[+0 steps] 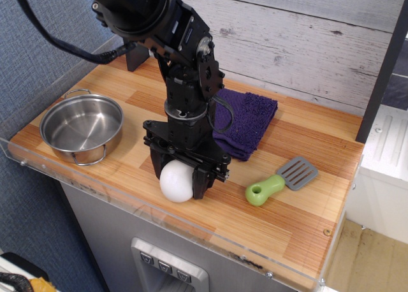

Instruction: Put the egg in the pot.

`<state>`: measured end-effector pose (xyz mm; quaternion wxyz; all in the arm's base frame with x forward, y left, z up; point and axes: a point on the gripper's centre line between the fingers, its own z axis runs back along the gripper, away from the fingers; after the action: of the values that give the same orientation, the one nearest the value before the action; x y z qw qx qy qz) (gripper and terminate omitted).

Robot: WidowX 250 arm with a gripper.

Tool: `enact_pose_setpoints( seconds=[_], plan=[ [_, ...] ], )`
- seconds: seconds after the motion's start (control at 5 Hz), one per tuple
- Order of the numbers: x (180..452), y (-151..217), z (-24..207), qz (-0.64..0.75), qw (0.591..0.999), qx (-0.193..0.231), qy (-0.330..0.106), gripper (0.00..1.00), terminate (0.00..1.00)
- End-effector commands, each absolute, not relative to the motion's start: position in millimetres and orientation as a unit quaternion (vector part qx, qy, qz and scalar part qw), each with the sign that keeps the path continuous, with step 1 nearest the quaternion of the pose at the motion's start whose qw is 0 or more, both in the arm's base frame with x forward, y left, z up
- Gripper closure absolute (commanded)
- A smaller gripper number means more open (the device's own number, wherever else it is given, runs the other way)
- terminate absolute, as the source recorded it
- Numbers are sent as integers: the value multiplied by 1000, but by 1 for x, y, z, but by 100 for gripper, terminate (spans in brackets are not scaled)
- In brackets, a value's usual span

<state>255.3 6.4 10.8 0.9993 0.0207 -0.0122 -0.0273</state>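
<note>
Gripper [180,175] fingers, black and pointing down, are pinched around the egg [176,181], one on each side of it. That white egg sits near the front edge of the table [299,222], at or just above the wood; whether it touches the surface cannot be told. To the egg's left, well apart from it, the pot [82,127] stands upright on the table's left end, shiny, with a wire loop handle at its front and another at its back. Behind the gripper lies a folded purple towel [245,122]. To the right of the egg rests a spatula [280,180] with a green handle and grey slotted blade.
</note>
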Motion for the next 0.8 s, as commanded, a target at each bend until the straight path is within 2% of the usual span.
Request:
enact_pose_setpoints(
  seconds=[0.0, 0.2, 0.4, 0.6],
  plan=[
    [262, 8, 58, -25, 998, -9, -52, 100, 0],
    [263, 12, 86, -30, 996, -10, -83, 100, 0],
    [264, 41, 110, -20, 993, -9, -115, 100, 0],
    [256, 90, 116, 18, 993, -5, -121, 100, 0]
  ],
)
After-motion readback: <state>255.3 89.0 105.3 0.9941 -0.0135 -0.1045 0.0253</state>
